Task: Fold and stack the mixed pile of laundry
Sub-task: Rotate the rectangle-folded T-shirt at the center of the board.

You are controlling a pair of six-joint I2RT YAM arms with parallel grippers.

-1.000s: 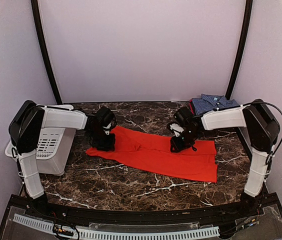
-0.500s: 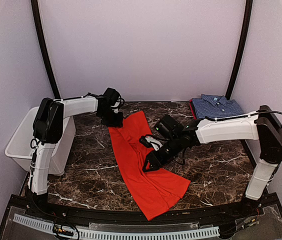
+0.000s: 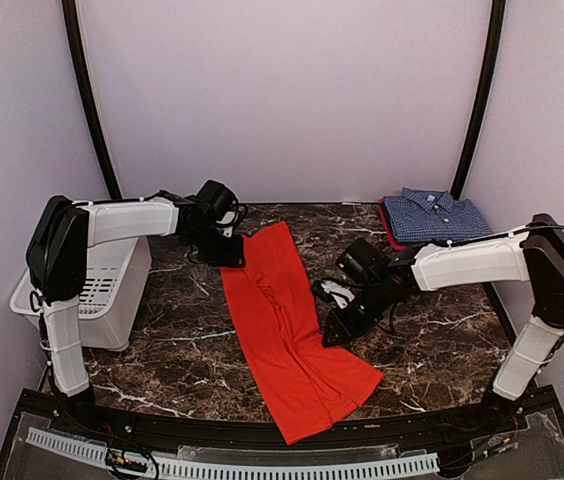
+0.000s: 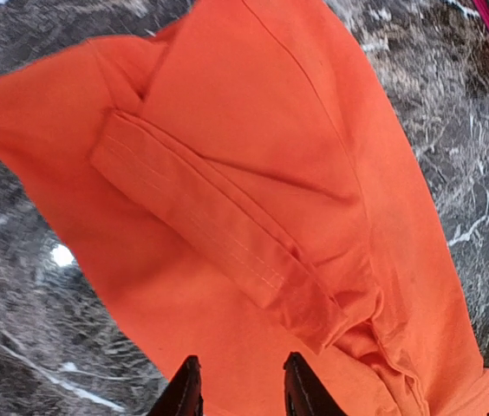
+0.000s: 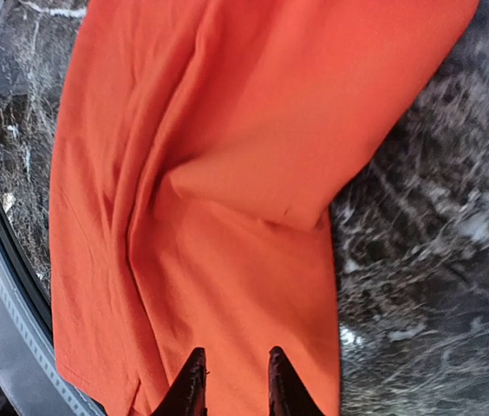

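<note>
The orange shirt just swung round to run 12-to-6 o'clock, so it's probably lined up for folding. Can't tell if the left gripper or right gripper is pinching it.

Orange-red shirt lies as long strip down middle of worktop, far centre to near edge, splitting bare marble in two. Left side: open patch between strip and white basket. Left arm bridges its far part, left pincer at strip's far left corner. Right side: right arm stretches low across, right pincer just beside strip's right edge. Bare marble nearer than that arm. Folded checked shirt fills far right corner. Walls hem in three sides.
</note>
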